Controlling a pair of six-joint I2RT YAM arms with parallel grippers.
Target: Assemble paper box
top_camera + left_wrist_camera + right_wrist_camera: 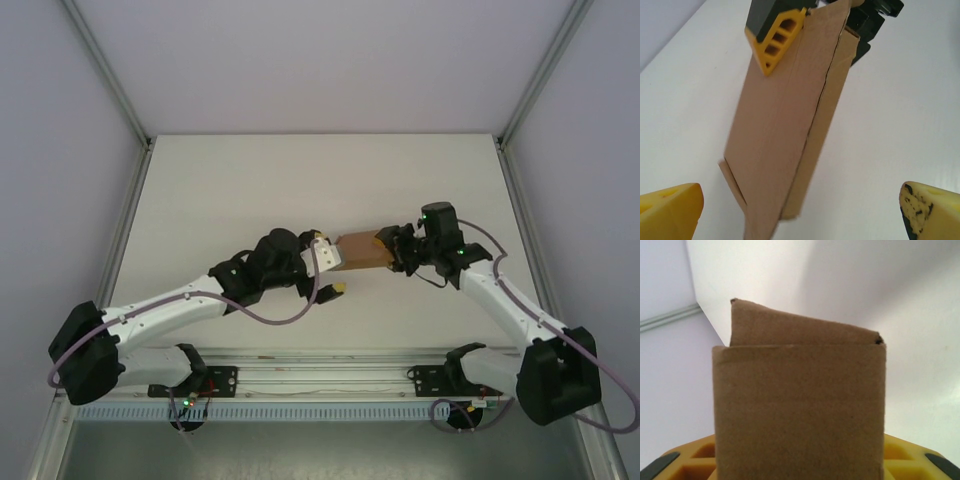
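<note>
Brown paper box (360,252) over mid-table (300,180). Right claw (388,252) pinches its three o'clock end, arm bent in from five o'clock. Left claw (332,265) gapes wide, arm stretched low from eight o'clock.

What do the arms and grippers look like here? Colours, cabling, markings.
The left arm and right arm have white link shells with black joints and bases. A grey-purple cable loops along each, and small green LEDs glow on the joints. The fingers are yellow with lattice cut-outs, and one left finger carries black scuffs.
</note>
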